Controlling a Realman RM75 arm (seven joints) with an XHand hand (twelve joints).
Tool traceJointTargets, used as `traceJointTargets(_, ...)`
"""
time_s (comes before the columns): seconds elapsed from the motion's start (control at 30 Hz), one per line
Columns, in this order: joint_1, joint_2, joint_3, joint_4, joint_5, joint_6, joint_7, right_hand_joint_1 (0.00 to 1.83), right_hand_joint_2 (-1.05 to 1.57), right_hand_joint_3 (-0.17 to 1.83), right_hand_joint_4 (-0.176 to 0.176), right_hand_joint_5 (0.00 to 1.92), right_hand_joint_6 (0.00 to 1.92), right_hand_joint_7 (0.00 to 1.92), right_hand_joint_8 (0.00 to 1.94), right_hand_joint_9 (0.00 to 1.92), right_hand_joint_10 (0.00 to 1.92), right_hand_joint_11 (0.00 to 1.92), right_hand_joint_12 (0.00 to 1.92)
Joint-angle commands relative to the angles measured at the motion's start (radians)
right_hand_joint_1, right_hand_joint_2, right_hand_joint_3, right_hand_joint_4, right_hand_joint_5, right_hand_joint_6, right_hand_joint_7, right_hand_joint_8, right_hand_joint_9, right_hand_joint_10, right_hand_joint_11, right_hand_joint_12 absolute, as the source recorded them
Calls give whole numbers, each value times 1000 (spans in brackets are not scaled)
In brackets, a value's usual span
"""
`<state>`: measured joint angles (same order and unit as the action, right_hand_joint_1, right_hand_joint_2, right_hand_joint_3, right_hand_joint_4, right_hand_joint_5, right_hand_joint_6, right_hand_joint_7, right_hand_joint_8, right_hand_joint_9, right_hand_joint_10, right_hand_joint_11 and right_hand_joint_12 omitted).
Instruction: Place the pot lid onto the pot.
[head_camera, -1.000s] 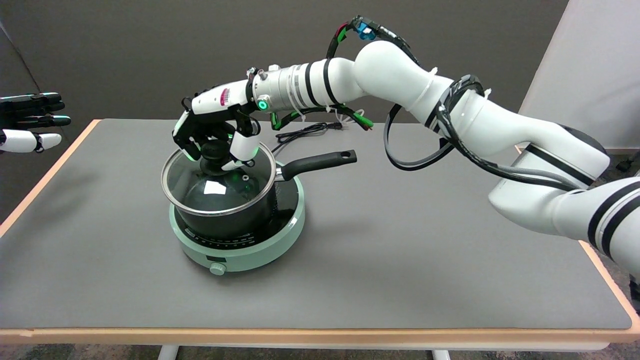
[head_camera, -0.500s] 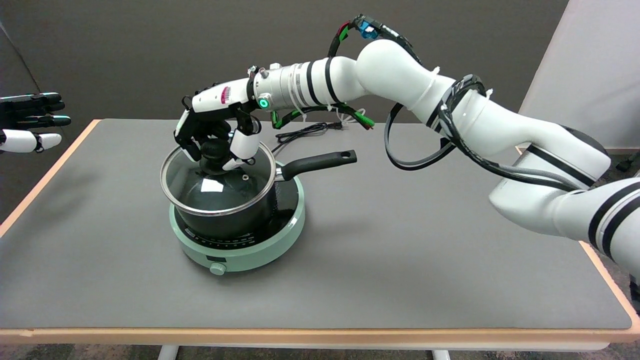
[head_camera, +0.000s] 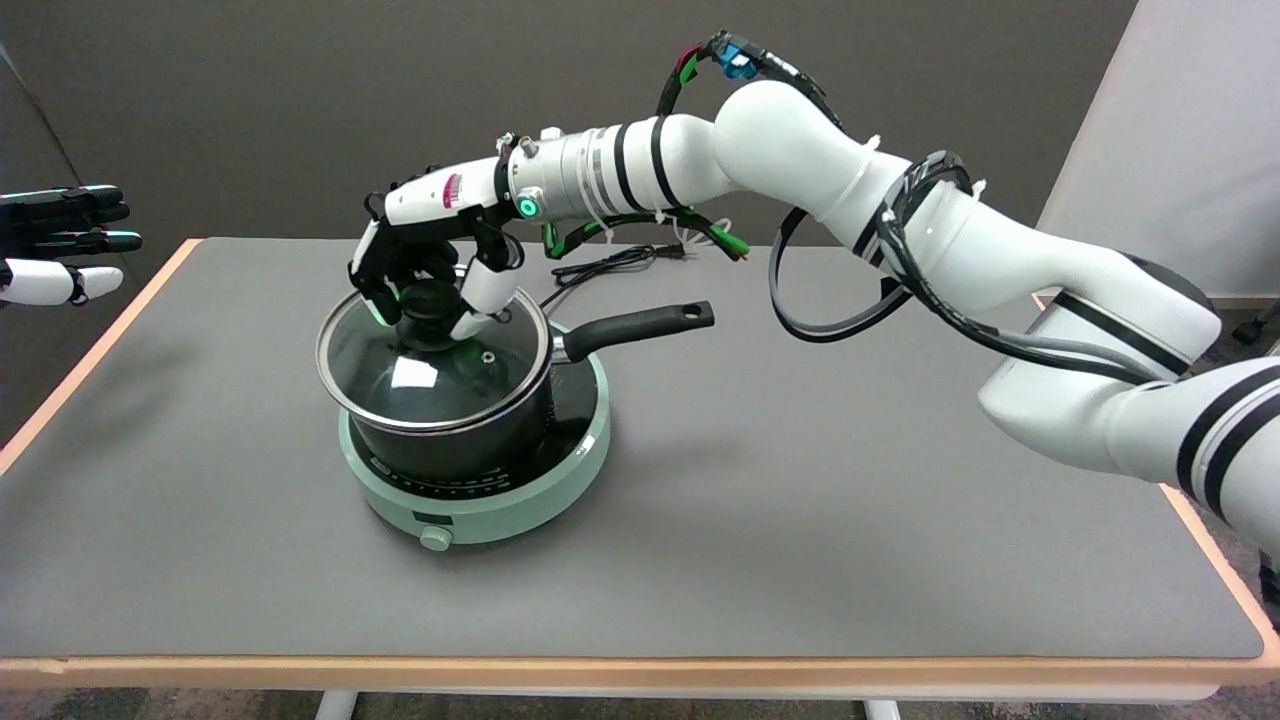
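The robot hand (head_camera: 430, 275) is seen closed around the knob (head_camera: 428, 303) of the lid (head_camera: 432, 362), fingers curled on one side and thumb on the other, so the lid is held. The lid is positioned over the pot (head_camera: 455, 440), slightly tilted toward the surface's left edge; whether its rim is fully seated all round cannot be told. The pot stands on the cooker (head_camera: 480, 500), left of the surface's (head_camera: 800, 520) centre, with the handle (head_camera: 640, 325) pointing toward the right edge. A cable (head_camera: 610, 262) lies near the far edge. The step in hand is judged to be the final seating of the lid. Levelling and a short lowering are called for next, then release of the knob and a straight upward withdrawal, so the lid is not dragged off.
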<state>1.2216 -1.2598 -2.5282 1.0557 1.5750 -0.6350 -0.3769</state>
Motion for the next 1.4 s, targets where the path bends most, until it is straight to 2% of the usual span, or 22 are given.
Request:
traceJointTargets(0.03,-13,0,15,1,0,0,0,1627,923,497,176,679,1003,811,893,721,1534,453,1921)
traceJointTargets(0.27,-9,0,17,3,0,-1,0,1623,969,437,176,692,978,823,825,689,1557,411,1921)
traceJointTargets(0.43,-5,0,19,10,-1,-3,0,1622,1028,379,176,689,965,825,774,631,1626,261,1921)
traceJointTargets(0.47,-5,-1,21,11,-2,-4,0,1472,975,554,176,681,967,824,756,643,1473,226,1921)
traceJointTargets(0.5,-5,-1,24,11,-3,-6,0,1253,879,842,176,672,973,824,724,664,1243,189,1921)
traceJointTargets(0.53,-5,-2,26,12,-7,-10,0,1243,873,867,176,670,972,826,703,656,1240,159,1921)
traceJointTargets(0.7,-6,-3,27,17,-22,-20,7,1205,887,882,176,676,969,833,608,653,1164,49,1921)
traceJointTargets(0.83,-6,-1,27,18,-22,-22,7,1166,881,909,176,693,947,858,511,664,1087,84,1921)
traceJointTargets(0.93,-8,0,30,18,-22,-22,7,1125,871,935,176,726,839,875,445,680,992,123,1921)
traceJointTargets(1.4,-16,4,38,13,-24,-16,1,1118,866,940,176,737,815,879,427,685,950,128,1921)
